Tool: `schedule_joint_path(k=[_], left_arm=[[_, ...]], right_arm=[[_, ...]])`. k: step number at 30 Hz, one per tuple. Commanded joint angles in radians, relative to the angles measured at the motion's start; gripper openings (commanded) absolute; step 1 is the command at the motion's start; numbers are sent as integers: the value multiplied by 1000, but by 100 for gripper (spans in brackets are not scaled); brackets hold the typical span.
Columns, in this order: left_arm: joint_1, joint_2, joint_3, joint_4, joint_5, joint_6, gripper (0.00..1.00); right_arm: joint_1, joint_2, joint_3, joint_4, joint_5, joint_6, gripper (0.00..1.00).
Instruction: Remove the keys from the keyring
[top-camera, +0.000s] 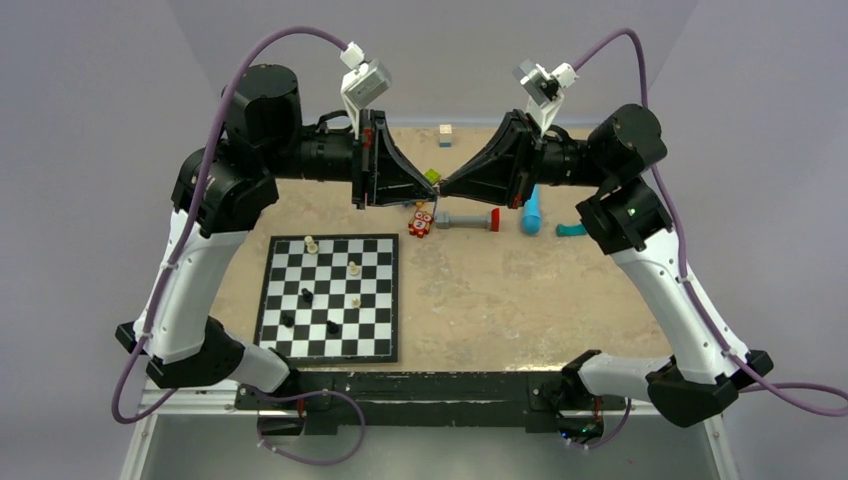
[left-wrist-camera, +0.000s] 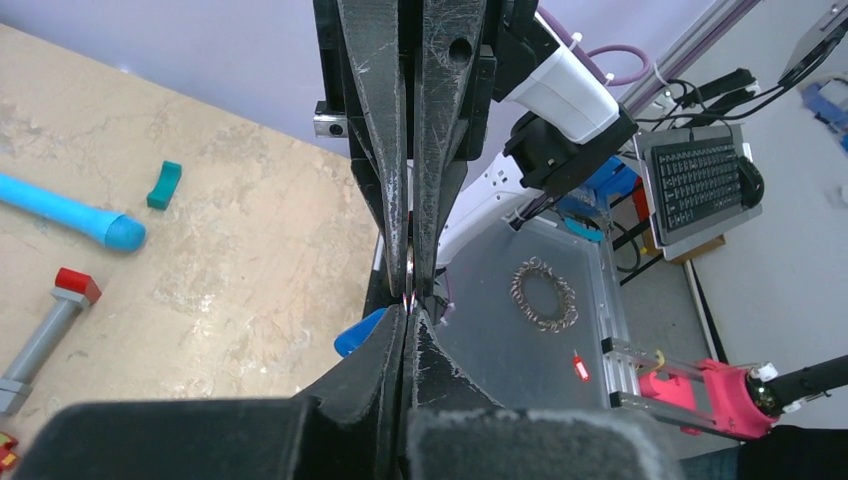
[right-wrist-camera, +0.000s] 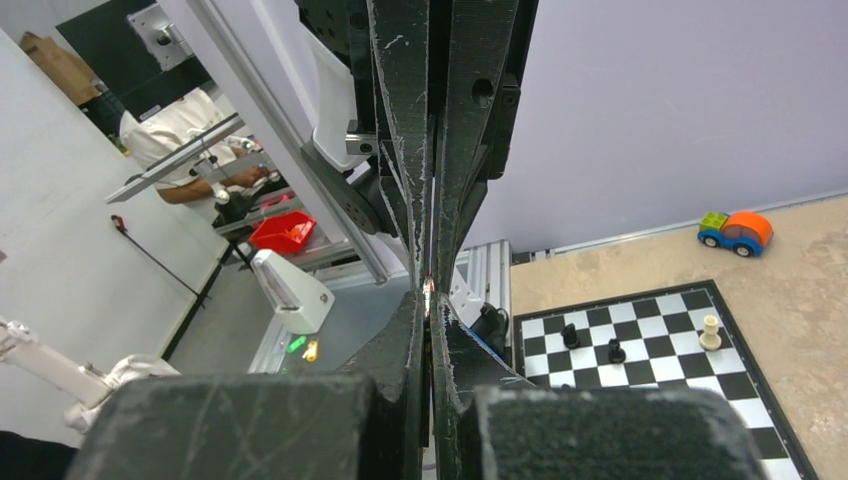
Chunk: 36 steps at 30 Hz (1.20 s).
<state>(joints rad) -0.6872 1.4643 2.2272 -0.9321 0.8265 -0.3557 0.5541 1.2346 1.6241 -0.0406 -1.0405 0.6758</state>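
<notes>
Top external view: the left gripper (top-camera: 432, 187) and the right gripper (top-camera: 449, 184) meet nose to nose above the table (top-camera: 560, 300). Both pairs of fingers are pinched tight on the keyring (left-wrist-camera: 358, 335), whose blue tag juts out beside the left gripper's tips in the left wrist view. Holding it aloft between opposed grips likely gives each arm a purchase to work ring against key, free of the tabletop. The keys themselves are too small to pick out, so which arm holds which part cannot be told.
</notes>
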Motion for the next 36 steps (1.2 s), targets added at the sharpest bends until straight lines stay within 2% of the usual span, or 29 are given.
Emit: schedule_joint_path(k=[1,23,30,36], left_arm=[[-4,-15,-42,133,-9,-61,0],[-9,-67,-195,420,-131,-216,0],[-12,-121,-300,619,-272,-297,0],[-11,-125,-315,725,-364,-324,0]], right_arm=[[6,-17,-31,125,30,56,0],[6,-28,-116,313,172,143,0],[6,16,-96,410,250,187,0],[6,80,-35,489,311,261,0]])
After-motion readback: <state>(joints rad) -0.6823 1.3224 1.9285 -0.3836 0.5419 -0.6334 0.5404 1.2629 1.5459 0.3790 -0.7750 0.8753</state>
